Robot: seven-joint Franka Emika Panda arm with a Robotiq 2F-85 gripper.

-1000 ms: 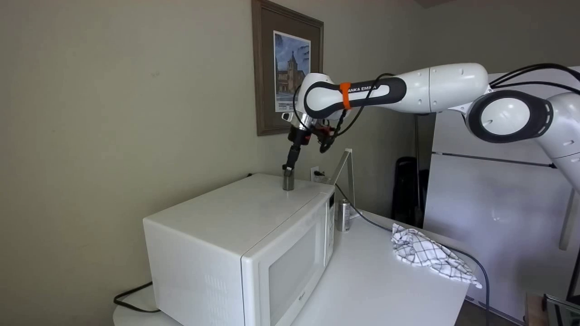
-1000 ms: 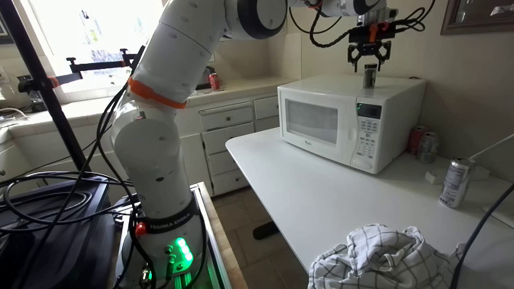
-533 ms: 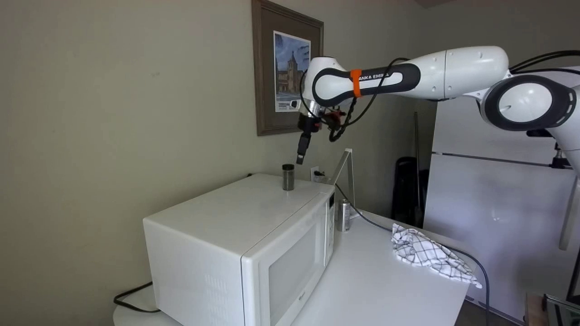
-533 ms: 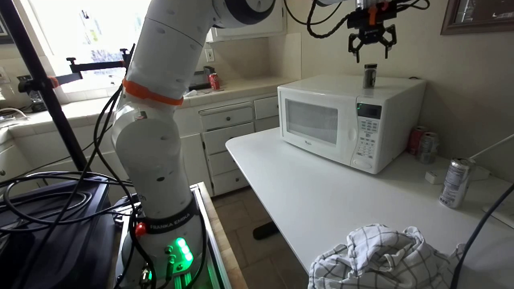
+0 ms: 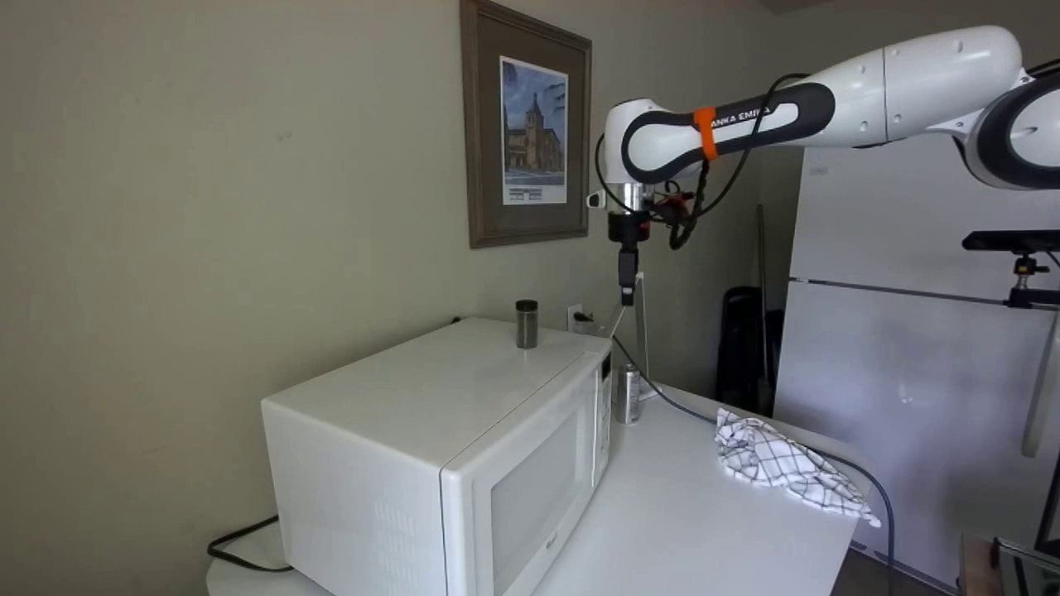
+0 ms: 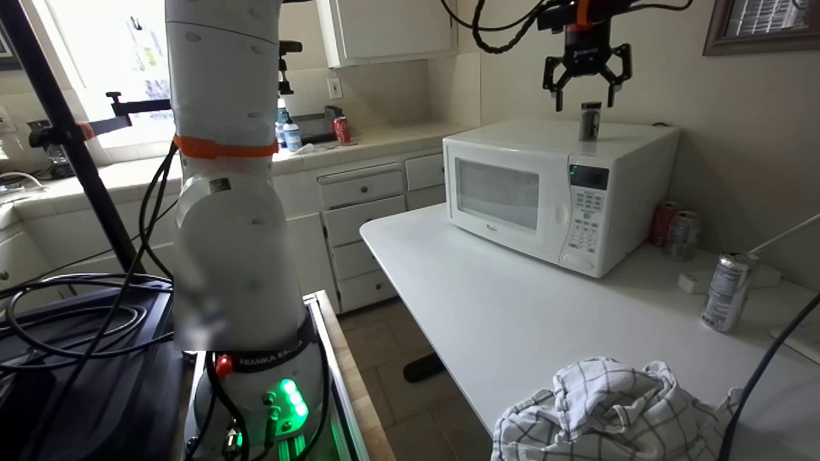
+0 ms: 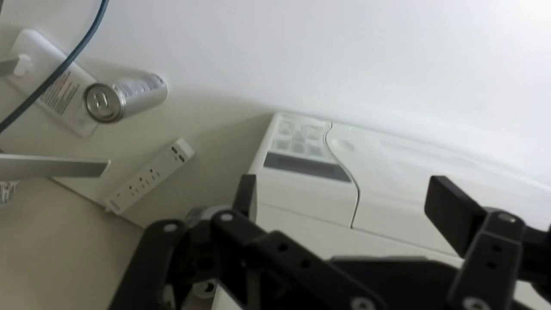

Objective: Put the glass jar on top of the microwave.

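1. The microwave (image 6: 544,198) bears what looks like a finished placement, best left unbumped.
2. The gripper (image 7: 344,198), spread apart around nothing, hangs higher than the microwave's top; the likely step, clearing away, calls for a path up and outward from it.
3. Atop the microwave, toward its control panel (image 6: 585,218), the glass jar (image 5: 527,325) stands upright, untouched.

Toward the wall edge of the white table (image 6: 500,307) stand the microwave (image 6: 496,192), a red can (image 6: 659,223) and, beside it, a silver can (image 6: 683,237). A power strip (image 7: 148,179) ends at that edge; another silver can (image 6: 726,293) stands farther in. A checked towel (image 6: 602,413) reaches the front edge.
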